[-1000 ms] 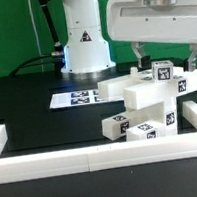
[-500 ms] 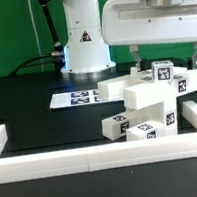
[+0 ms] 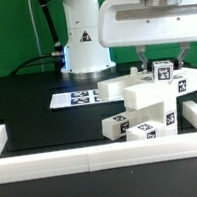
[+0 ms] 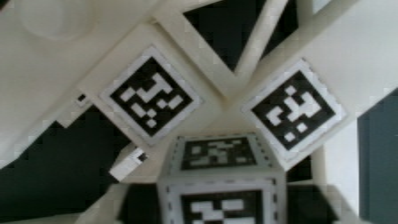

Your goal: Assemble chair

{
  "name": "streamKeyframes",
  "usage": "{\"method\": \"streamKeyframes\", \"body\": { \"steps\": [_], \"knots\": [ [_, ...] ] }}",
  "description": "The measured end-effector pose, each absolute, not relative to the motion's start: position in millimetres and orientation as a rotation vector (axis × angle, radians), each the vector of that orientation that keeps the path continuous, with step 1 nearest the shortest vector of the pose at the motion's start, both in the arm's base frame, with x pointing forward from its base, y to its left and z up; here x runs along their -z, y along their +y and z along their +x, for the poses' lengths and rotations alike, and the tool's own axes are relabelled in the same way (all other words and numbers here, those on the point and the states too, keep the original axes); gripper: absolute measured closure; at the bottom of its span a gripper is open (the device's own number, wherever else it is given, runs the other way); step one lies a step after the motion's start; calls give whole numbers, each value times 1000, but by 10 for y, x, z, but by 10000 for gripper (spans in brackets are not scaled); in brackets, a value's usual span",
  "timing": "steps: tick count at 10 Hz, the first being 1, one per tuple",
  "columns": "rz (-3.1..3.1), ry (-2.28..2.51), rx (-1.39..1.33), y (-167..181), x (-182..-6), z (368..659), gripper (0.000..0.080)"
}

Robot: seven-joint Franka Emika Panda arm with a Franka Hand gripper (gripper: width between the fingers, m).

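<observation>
The chair's white parts (image 3: 147,98) lie joined together, tipped over, toward the exterior view's right, on the black table. A small cube (image 3: 164,74) with a tag sits on top of the joined parts. My gripper (image 3: 162,62) hangs straight over it, its two fingers down along the cube's sides and closing toward them. The wrist view has the same cube (image 4: 217,190) in the gap between the jaws, with two tagged parts (image 4: 157,92) (image 4: 294,100) beyond it. Two more tagged blocks (image 3: 116,126) (image 3: 144,131) lie at the front of the joined parts.
The marker board (image 3: 74,98) lies flat to the left of the joined parts. White border rails (image 3: 94,159) run along the front and both sides (image 3: 1,140). The robot's white base (image 3: 84,43) stands behind the marker board.
The fingers, wide apart before, are closing toward the sides of the small cube. The arm has shifted slightly toward the exterior view's left.
</observation>
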State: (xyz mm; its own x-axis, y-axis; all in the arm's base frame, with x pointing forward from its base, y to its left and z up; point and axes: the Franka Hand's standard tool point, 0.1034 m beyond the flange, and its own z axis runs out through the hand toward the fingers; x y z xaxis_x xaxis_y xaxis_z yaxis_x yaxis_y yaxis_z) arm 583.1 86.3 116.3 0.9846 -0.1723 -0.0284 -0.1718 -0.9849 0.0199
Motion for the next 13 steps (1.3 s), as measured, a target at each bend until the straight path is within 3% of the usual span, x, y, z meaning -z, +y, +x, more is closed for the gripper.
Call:
{"method": "streamKeyframes", "body": {
  "steps": [3, 13],
  "knots": [
    [3107, -320, 46, 859, -1163, 5831, 513],
    [2758, -1452, 33, 876, -1168, 5835, 512]
  ]
}}
